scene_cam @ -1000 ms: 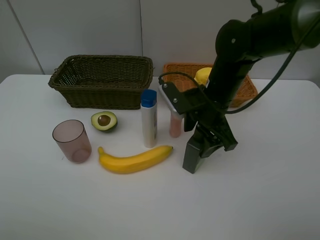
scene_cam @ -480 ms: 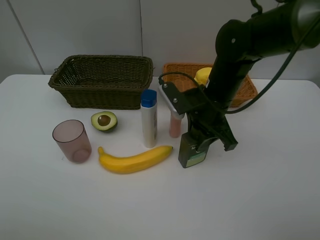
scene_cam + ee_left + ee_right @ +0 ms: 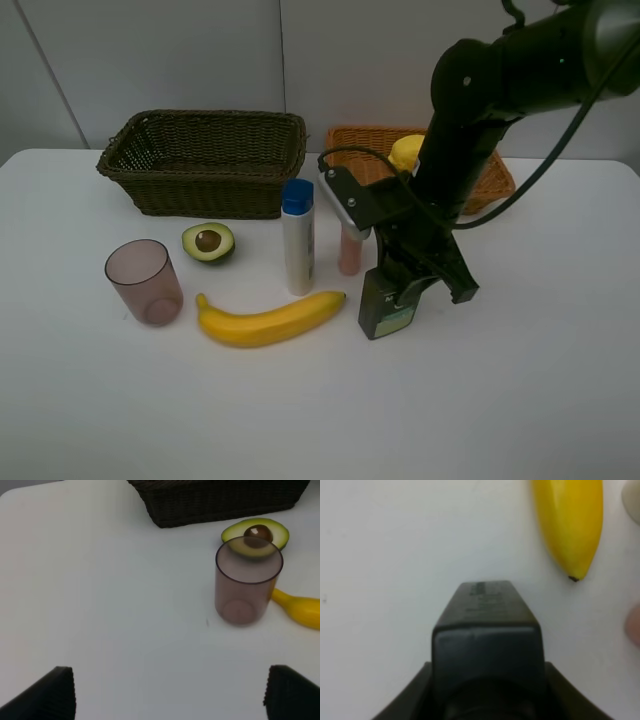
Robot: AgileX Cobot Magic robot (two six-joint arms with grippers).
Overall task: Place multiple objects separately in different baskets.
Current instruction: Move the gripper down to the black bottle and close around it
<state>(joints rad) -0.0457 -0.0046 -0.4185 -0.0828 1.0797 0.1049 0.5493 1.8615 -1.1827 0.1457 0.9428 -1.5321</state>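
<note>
Exterior high: the right gripper (image 3: 408,285) is clamped on the dark green pump bottle (image 3: 385,312), which stands nearly upright at the banana's (image 3: 270,320) 3 o'clock.

Left wrist: the left gripper (image 3: 170,700) is spread wide and empty above the surface (image 3: 100,605), facing the translucent mauve cup (image 3: 248,587).

Right wrist: the dark green pump bottle sits between the fingers, with the banana tip near.
</note>
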